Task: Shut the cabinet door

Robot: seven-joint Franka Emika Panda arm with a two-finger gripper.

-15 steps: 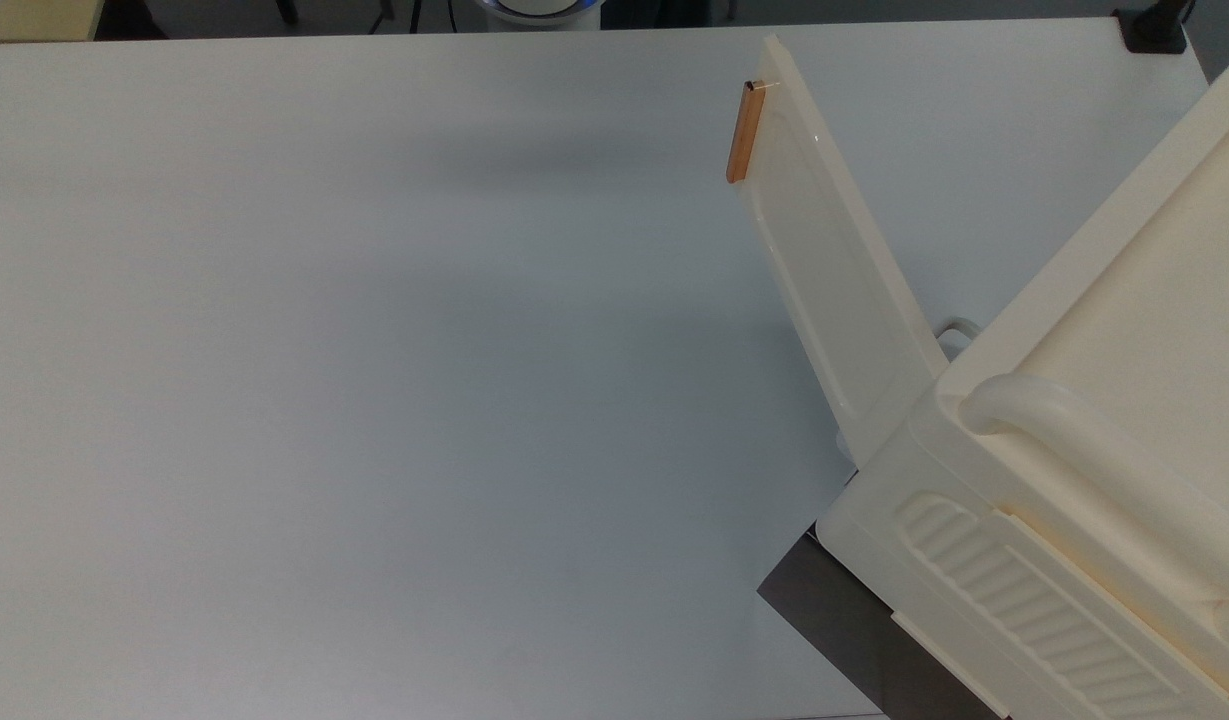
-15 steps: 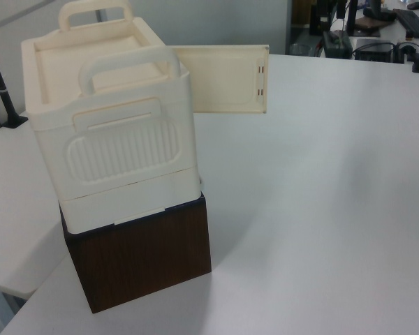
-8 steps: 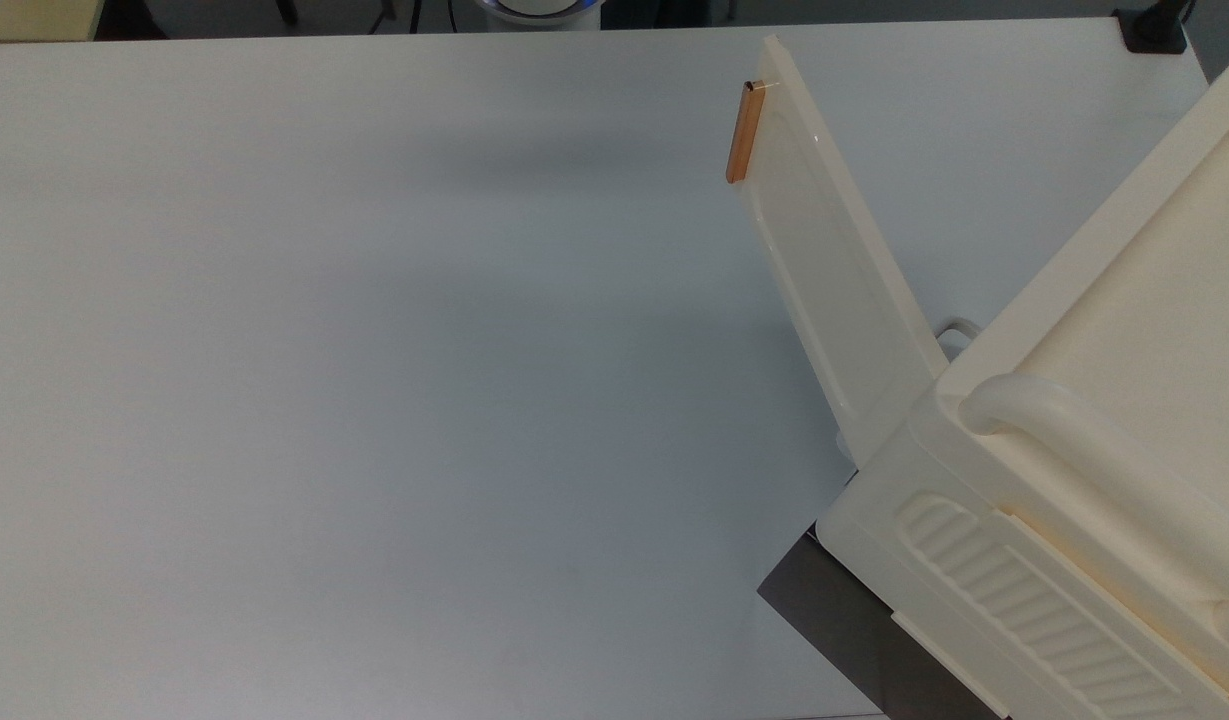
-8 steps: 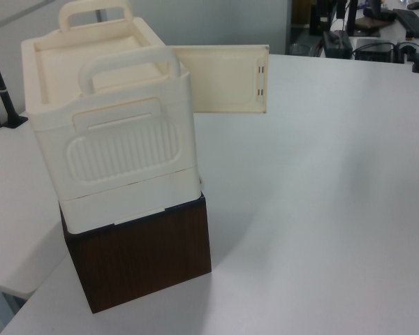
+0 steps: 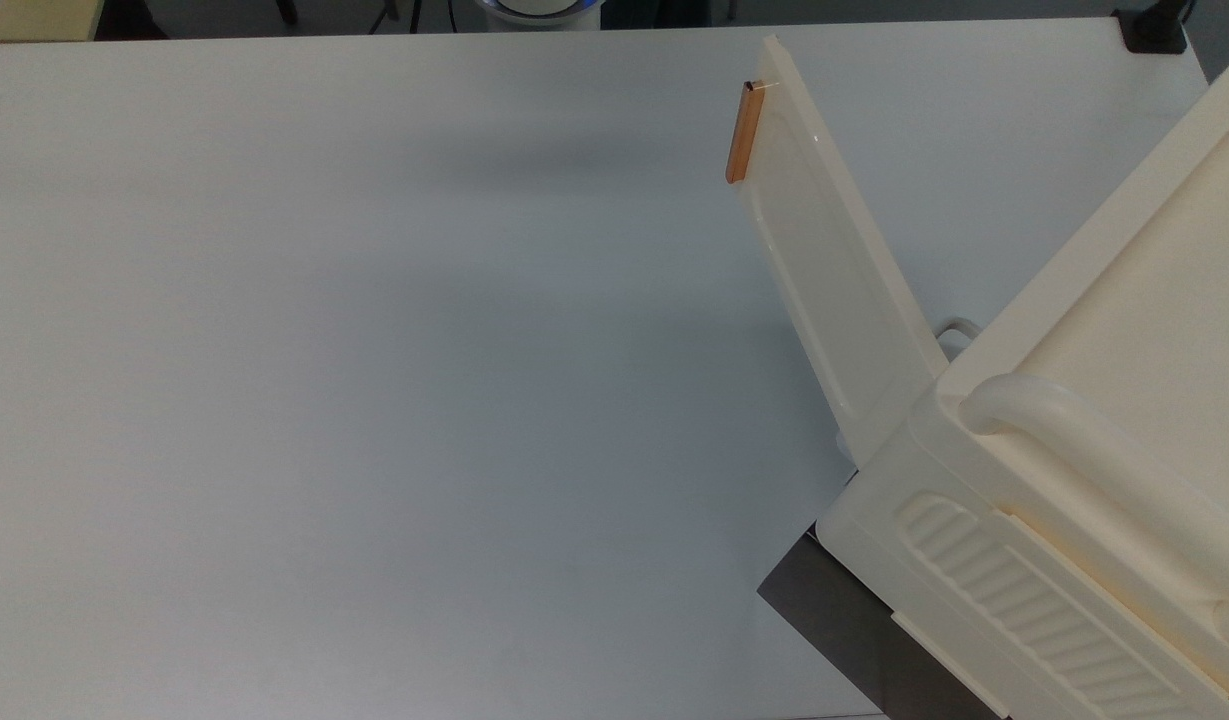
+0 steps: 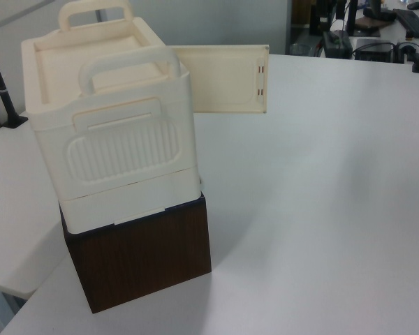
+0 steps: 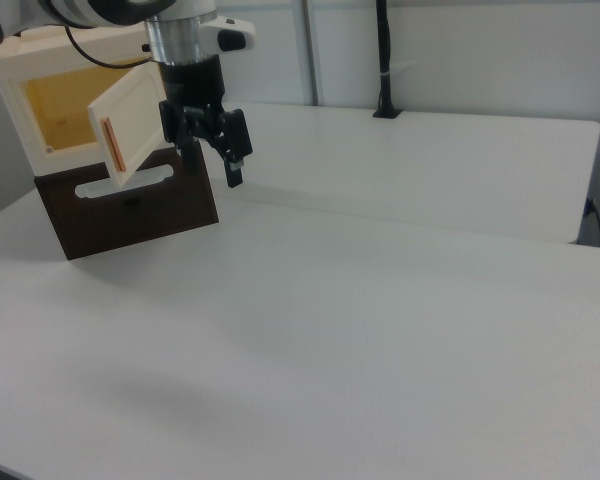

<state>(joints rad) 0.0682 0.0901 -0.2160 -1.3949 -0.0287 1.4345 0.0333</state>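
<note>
Tool: tool [image 7: 217, 163] hangs in the air in the right view, its 2 fingers spread apart and clamped on nothing, pointing down toward the desk [image 7: 380, 290].
Tool position: it sits just to the right view's right of the cabinet door [image 7: 130, 132], close to the door's hinge edge; whether it touches the panel cannot be told.
Door: the cabinet door [image 5: 824, 260] stands swung wide open from the cabinet [image 5: 1094, 480], reaching out over the desk in the top view.
Handle: the copper-orange handle [image 5: 744, 132] runs along the door's far edge, away from the hinge side.
Cabinet: the cabinet [image 6: 112, 139] rests on a dark wooden box [image 6: 143, 255], which lifts the door clear of the desk so it can swing freely.
Interior: a yellowish opening [image 7: 65, 105] shows behind the open door in the right view.
Stage: the door is not yet shut; I judge the approach is underway.
Next: pushing near the handle edge looks best, as the far edge gives most leverage about the hinge.
Risk: a hard shove could shift the cabinet on its box.
</note>
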